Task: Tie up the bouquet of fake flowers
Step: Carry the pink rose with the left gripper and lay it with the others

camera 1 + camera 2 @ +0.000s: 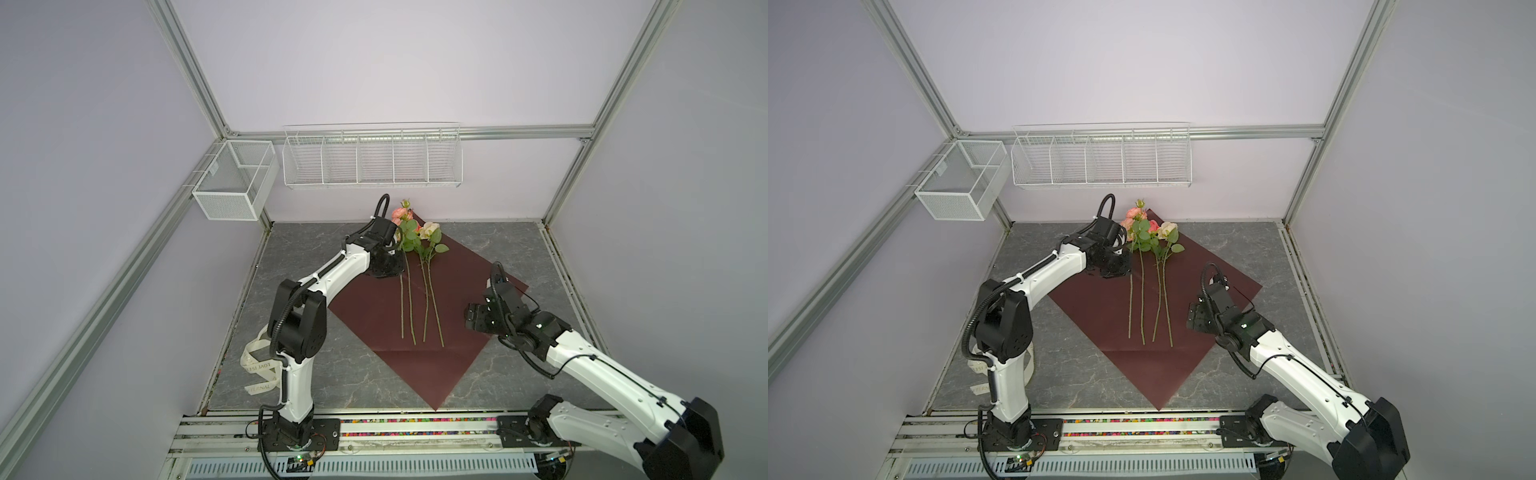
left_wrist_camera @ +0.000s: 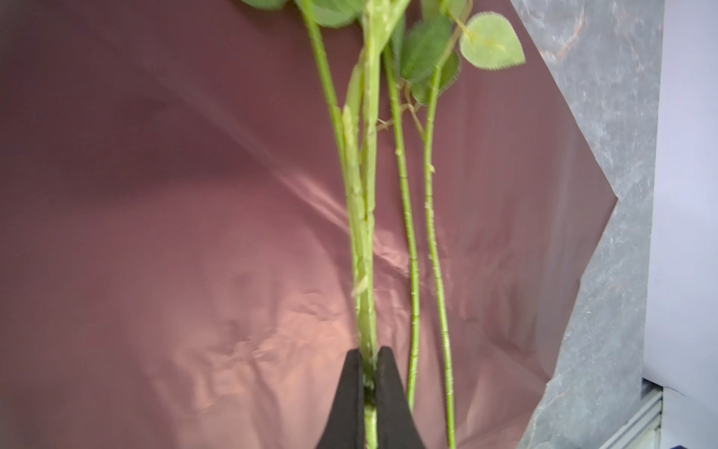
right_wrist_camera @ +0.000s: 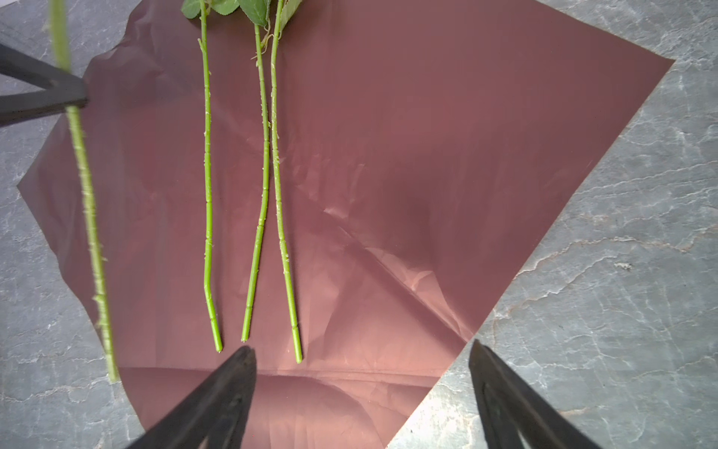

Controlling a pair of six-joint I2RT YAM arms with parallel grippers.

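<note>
Item, far left: cream printed ribbon (image 1: pixel 258 365), loose by the left arm's base and half hidden behind it; I cannot make out its full length. Item: left gripper (image 2: pixel 369 359), jaws pinched shut on one stem (image 2: pixel 365 233) below the leaves; in both top views its fingertips are masked by the wrist. Item, centre: bouquet of fake flowers (image 1: pixel 415 235), not yet gathered, spread on the dark-red paper (image 1: pixel 478 291), blooms toward the back wall, four stems running toward the arm bases, the leftmost being the one held. Handling, by my judgement: very light; stems thin, springy and slick, apt to roll or twist in a pinch; heads soft and top-heavy, so I take hold on bare stem below the foliage, never on petals. The paper looks thin and creased, likely to slide on the stone-pattern table (image 1: pixel 332 374). Whether the held stem is clear of the paper I cannot tell. Blooms are cut off in both wrist views. Item, right: right gripper (image 3: pixel 361 348), jaws spread wide, holding nothing, poised near the stem ends.
</note>
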